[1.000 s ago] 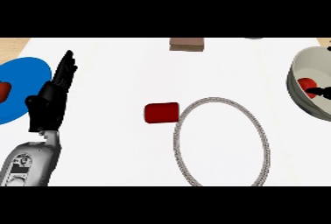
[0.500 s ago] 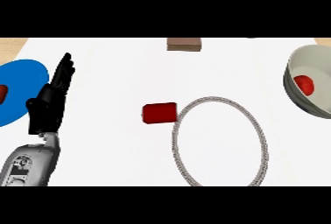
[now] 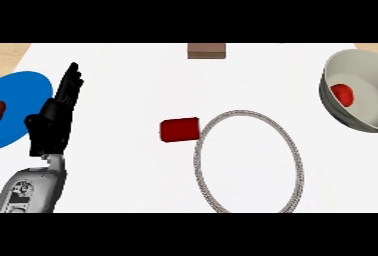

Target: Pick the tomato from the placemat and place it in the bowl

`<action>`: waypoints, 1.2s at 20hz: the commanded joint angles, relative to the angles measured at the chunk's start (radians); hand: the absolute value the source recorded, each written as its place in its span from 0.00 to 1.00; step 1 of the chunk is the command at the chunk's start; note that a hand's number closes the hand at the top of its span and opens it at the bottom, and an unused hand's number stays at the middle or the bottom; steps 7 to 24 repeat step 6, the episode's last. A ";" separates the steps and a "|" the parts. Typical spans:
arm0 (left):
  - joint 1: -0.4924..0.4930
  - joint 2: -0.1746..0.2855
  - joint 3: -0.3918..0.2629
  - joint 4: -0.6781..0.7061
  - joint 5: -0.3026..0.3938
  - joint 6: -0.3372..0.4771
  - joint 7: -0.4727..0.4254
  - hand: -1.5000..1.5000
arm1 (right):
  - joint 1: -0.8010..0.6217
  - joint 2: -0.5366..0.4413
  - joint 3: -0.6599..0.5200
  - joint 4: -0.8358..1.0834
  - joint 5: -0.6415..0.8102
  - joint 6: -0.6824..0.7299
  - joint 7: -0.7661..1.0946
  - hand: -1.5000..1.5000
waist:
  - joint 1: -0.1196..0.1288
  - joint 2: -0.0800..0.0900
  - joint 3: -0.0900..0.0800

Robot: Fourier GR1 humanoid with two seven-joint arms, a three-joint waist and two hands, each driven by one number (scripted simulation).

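One hand in view: your left hand (image 3: 52,127) rests at the left of the view, fingers straight, held together and pointing up, holding nothing. Your right hand shows nowhere.
Tomato: you find the tomato (image 3: 341,94) lying inside the bowl, against its inner wall.
Bowl: the bowl (image 3: 358,67) sits on the counter (image 3: 133,80) at the right edge of the view, partly cut off and seemingly tilted toward you.
Placemat: the blue placemat (image 3: 22,95) lies at the left edge, just behind your left hand. A red sliver (image 3: 2,108) shows at its outer edge; you cannot tell what it is.
Progress: judged from this, the placing looks done.
Nearby: a red cylinder (image 3: 179,129) lies just beside the rim of the plate (image 3: 198,159); whether they touch is unclear. A brown block (image 3: 206,50) sits at the far edge.
Risk, bowl: if you bring a hand back past the bowl, a knock on its rim could rock it and roll the tomato out.
Risk, mix-up: you could take the red cylinder or the red sliver for the tomato and pick needlessly.
Risk, left hand: swinging it sideways could drag the placemat.
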 commanded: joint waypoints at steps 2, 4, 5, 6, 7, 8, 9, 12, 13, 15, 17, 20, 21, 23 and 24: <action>0.023 -0.014 -0.008 -0.006 -0.013 0.016 0.002 0.50 | 0.071 -0.029 -0.001 -0.014 -0.026 0.259 -0.187 0.00 | -0.015 -0.006 0.000; 0.016 0.023 0.020 0.008 0.006 -0.015 -0.010 0.50 | 0.075 -0.017 0.008 -0.034 -0.029 0.237 -0.185 0.00 | -0.005 -0.003 0.000; 0.017 0.023 0.022 -0.034 0.017 -0.017 0.014 0.50 | 0.107 -0.027 0.010 -0.034 -0.033 0.257 -0.196 0.00 | -0.008 -0.009 0.000; 0.001 0.009 0.012 -0.016 0.006 -0.005 0.033 0.50 | 0.098 -0.019 0.010 -0.041 -0.041 0.251 -0.188 0.00 | -0.010 -0.006 0.001; 0.001 0.009 0.012 -0.016 0.006 -0.005 0.033 0.50 | 0.098 -0.019 0.010 -0.041 -0.041 0.251 -0.188 0.00 | -0.010 -0.006 0.001; 0.001 0.009 0.012 -0.016 0.006 -0.005 0.033 0.50 | 0.098 -0.019 0.010 -0.041 -0.041 0.251 -0.188 0.00 | -0.010 -0.006 0.001; 0.001 0.009 0.012 -0.016 0.006 -0.005 0.033 0.50 | 0.098 -0.019 0.010 -0.041 -0.041 0.251 -0.188 0.00 | -0.010 -0.006 0.001; 0.001 0.009 0.012 -0.016 0.006 -0.005 0.033 0.50 | 0.098 -0.019 0.010 -0.041 -0.041 0.251 -0.188 0.00 | -0.010 -0.006 0.001; 0.001 0.009 0.012 -0.016 0.006 -0.005 0.033 0.50 | 0.098 -0.019 0.010 -0.041 -0.041 0.251 -0.188 0.00 | -0.010 -0.006 0.001; 0.001 0.009 0.012 -0.016 0.006 -0.005 0.033 0.50 | 0.098 -0.019 0.010 -0.041 -0.041 0.251 -0.188 0.00 | -0.010 -0.006 0.001; 0.001 0.009 0.012 -0.016 0.006 -0.005 0.033 0.50 | 0.098 -0.019 0.010 -0.041 -0.041 0.251 -0.188 0.00 | -0.010 -0.006 0.001; 0.001 0.009 0.012 -0.016 0.006 -0.005 0.033 0.50 | 0.098 -0.019 0.010 -0.041 -0.041 0.251 -0.188 0.00 | -0.010 -0.006 0.001; 0.001 0.009 0.012 -0.016 0.006 -0.005 0.033 0.50 | 0.098 -0.019 0.010 -0.041 -0.041 0.251 -0.188 0.00 | -0.010 -0.006 0.001; 0.001 0.009 0.012 -0.016 0.006 -0.005 0.033 0.50 | 0.098 -0.019 0.010 -0.041 -0.041 0.251 -0.188 0.00 | -0.010 -0.006 0.001; 0.001 0.009 0.012 -0.016 0.006 -0.005 0.033 0.50 | 0.098 -0.019 0.010 -0.041 -0.041 0.251 -0.188 0.00 | -0.010 -0.006 0.001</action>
